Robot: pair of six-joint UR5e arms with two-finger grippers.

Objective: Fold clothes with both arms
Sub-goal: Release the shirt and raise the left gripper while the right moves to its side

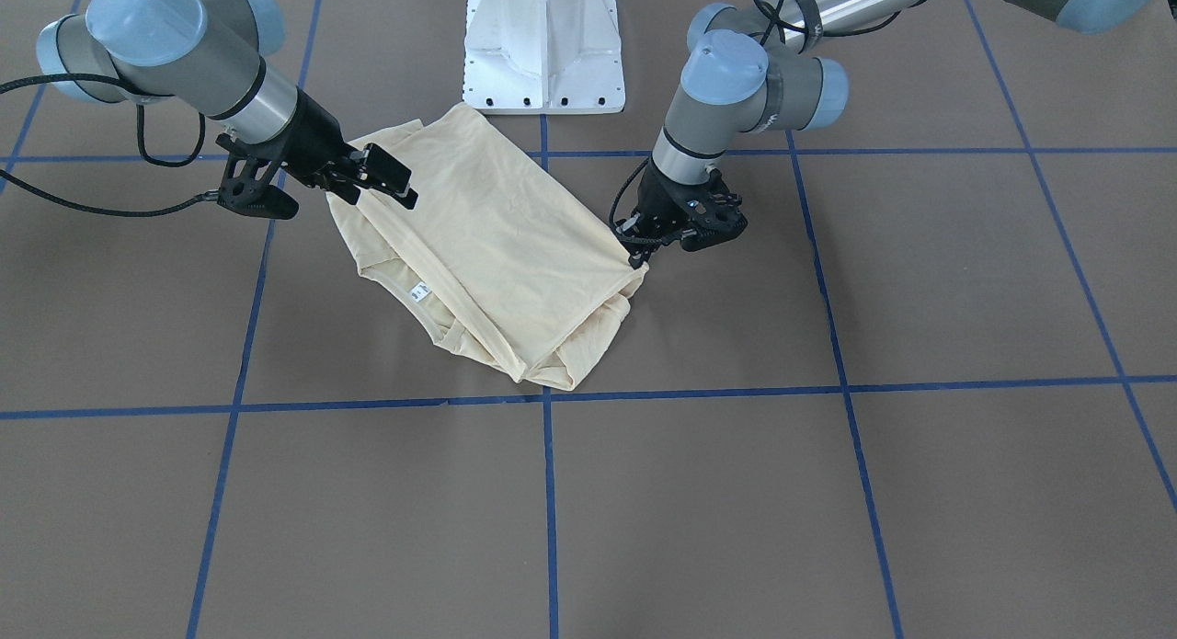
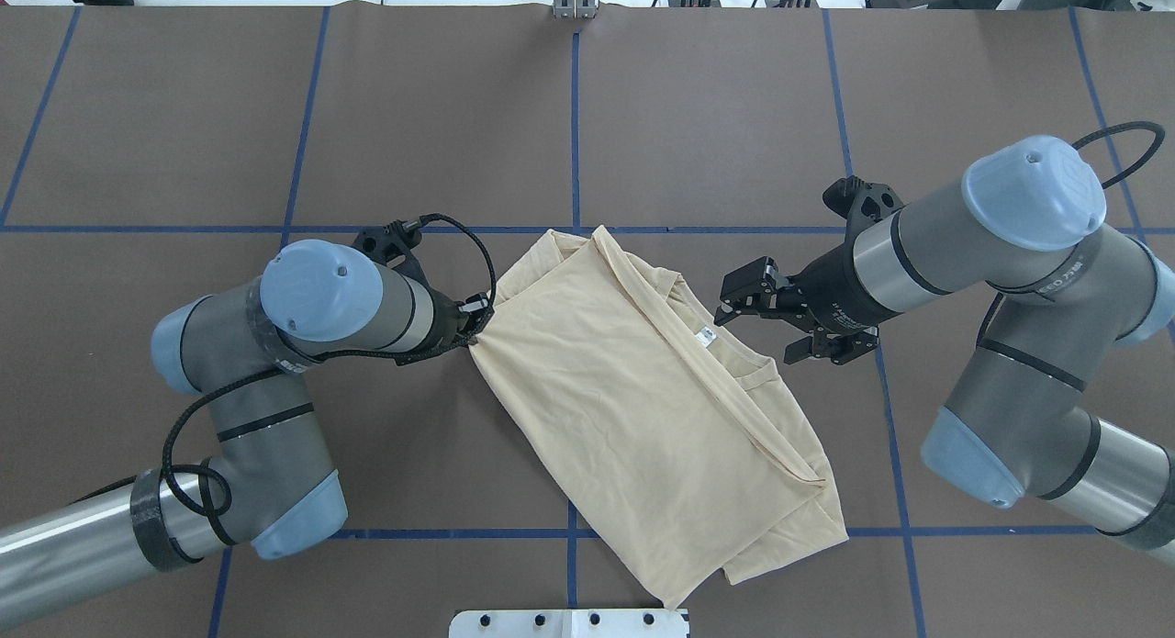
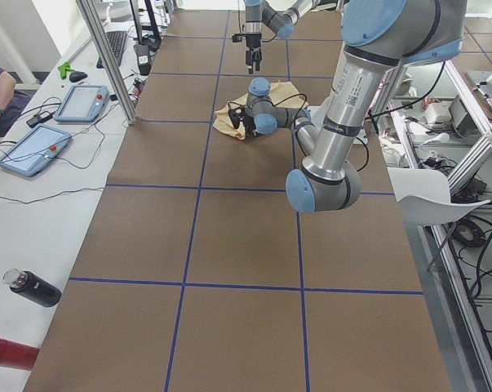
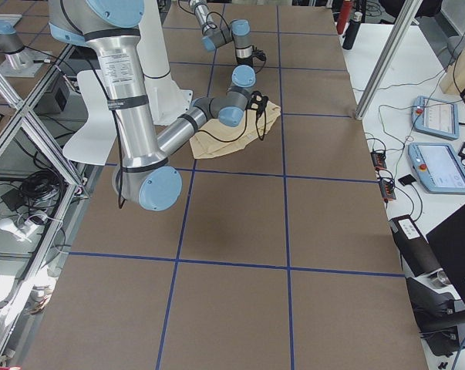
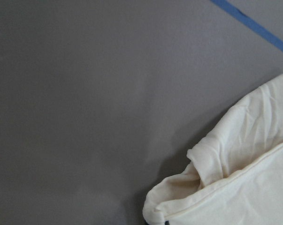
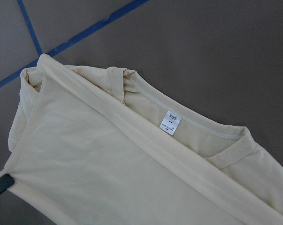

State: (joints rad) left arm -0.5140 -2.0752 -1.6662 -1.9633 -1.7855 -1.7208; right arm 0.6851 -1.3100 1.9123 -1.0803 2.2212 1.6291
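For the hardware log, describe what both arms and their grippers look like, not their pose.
Left arm and right arm match: silver tube links, dark grey cylindrical joints, light blue round caps. Black cables loop along each. The right arm bears white lettering on one joint. Left gripper and right gripper are black, two-fingered.
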